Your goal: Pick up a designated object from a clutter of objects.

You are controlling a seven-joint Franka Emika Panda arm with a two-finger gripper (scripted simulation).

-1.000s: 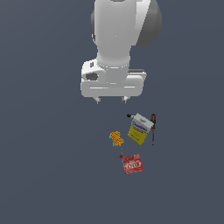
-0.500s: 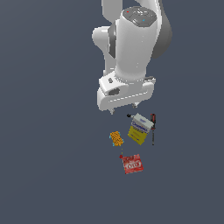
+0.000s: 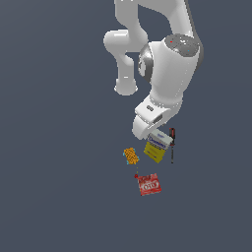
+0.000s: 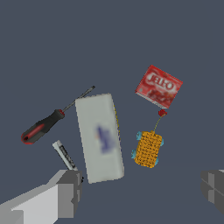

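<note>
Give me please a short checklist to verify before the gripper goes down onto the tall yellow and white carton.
1. Gripper open: ok, the fingers stand wide apart.
2. Carton between the fingers: not yet, it lies mostly ahead of them in the wrist view.
3. Marker clear of the finger path: not ok, it lies beside one finger.
4. Orange block apart from carton: ok, a gap shows.
5. Screwdriver touching carton: cannot tell.
6. Red packet out of the way: ok.
</note>
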